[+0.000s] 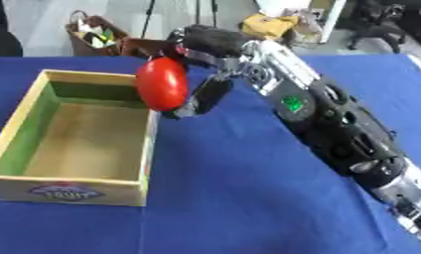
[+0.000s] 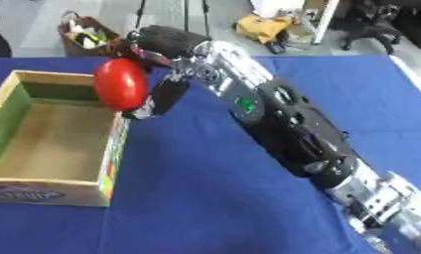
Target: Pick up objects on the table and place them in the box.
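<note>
The table (image 1: pixel 248 198) has a blue cloth; behind its far edge are a grey floor, a basket (image 1: pixel 92 34) and a yellow bag (image 1: pixel 268 25). The right hand (image 1: pixel 201 54) has its fingers closed around a red oval object (image 1: pixel 162 83), above the right wall of the wooden box (image 1: pixel 40 129). The box seems empty, so the release is still left. No other objects are visible on the table.

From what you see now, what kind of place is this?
Probably a lab or workshop: a table with a blue cloth, a wooden box as test prop, and an office chair on the bare floor behind.
</note>
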Robot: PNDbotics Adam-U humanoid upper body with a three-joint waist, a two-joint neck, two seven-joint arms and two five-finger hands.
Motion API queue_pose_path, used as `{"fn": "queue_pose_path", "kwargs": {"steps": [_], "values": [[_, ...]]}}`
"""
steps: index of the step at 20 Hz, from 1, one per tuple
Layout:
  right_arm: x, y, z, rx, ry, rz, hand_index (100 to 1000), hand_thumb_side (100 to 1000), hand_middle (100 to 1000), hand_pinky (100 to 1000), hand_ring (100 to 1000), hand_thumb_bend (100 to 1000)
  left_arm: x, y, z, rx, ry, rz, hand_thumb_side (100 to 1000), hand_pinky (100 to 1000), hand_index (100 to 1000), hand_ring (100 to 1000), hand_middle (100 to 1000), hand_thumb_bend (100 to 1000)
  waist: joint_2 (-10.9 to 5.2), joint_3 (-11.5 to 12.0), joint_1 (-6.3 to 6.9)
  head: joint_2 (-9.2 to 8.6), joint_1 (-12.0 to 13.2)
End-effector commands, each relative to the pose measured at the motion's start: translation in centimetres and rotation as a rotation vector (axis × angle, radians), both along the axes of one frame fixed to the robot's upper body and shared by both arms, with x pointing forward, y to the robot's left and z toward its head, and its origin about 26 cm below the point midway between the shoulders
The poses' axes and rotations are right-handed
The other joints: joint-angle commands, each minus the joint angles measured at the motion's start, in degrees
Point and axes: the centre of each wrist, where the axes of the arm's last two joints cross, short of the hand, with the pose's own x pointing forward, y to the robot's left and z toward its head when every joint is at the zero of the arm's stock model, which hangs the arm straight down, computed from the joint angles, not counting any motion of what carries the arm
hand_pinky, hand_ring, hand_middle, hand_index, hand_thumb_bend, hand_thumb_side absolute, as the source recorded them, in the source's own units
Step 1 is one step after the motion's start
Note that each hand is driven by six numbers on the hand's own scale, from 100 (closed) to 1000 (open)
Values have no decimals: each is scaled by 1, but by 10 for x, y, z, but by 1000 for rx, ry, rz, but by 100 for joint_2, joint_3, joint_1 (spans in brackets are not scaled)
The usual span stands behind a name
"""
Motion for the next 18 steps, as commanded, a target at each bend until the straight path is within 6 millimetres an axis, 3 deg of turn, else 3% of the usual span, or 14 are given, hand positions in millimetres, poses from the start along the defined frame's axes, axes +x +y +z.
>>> {"fn": "queue_pose_path", "kwargs": {"steps": [1, 18], "values": [[-3, 3, 11, 47, -18, 56, 318, 384, 393, 175, 465, 100, -3, -2, 10, 11, -42, -14, 873, 176, 670, 463, 544, 100, -110, 23, 11, -82, -36], [8, 7, 7, 220, -7, 106, 321, 331, 371, 156, 447, 100, -1, -16, 20, 2, -85, -72, 865, 187, 676, 463, 542, 100, -118, 365, -108, -80, -392]]}}
